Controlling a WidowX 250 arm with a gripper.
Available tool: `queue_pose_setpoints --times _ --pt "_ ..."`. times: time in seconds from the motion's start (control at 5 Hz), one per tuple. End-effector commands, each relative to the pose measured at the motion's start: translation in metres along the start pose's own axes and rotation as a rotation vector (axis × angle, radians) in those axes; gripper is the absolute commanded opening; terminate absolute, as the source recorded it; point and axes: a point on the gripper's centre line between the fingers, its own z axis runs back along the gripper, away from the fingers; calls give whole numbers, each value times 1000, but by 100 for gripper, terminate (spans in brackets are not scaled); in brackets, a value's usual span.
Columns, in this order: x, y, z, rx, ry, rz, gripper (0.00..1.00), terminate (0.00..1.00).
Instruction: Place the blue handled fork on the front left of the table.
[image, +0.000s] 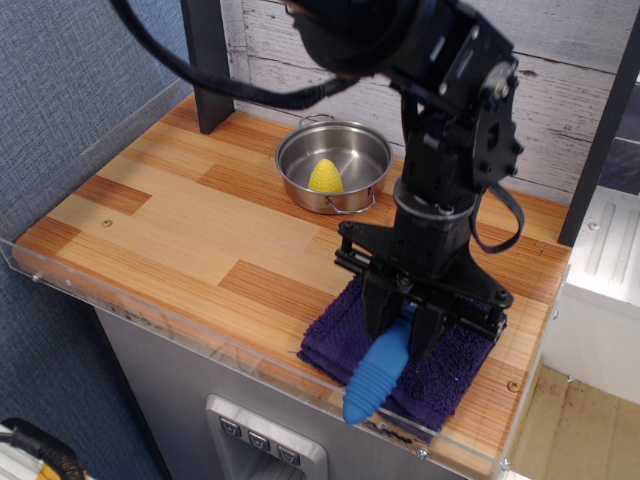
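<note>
The blue handled fork is just above a purple towel at the front right of the table. Only its ribbed blue handle shows; the metal tines are hidden under the gripper. The handle end juts over the front acrylic rim. My black gripper points straight down over the handle's upper end, with its two fingers drawn in against either side of the handle. The fork is just being lifted off the towel.
A steel pot with a yellow lemon-like object inside stands at the back middle. A dark post rises at the back left. A clear acrylic rim edges the table front and left side.
</note>
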Motion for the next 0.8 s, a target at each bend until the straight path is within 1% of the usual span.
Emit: queue_pose_setpoints --times 0.0,0.2,0.4,0.6 --pt "8 4 47 -42 -107 -18 0 0" --pt "14 30 67 -47 -143 22 0 0" --pt "19 77 71 -29 -156 90 0 0" --pt "23 119 71 4 -184 152 0 0"
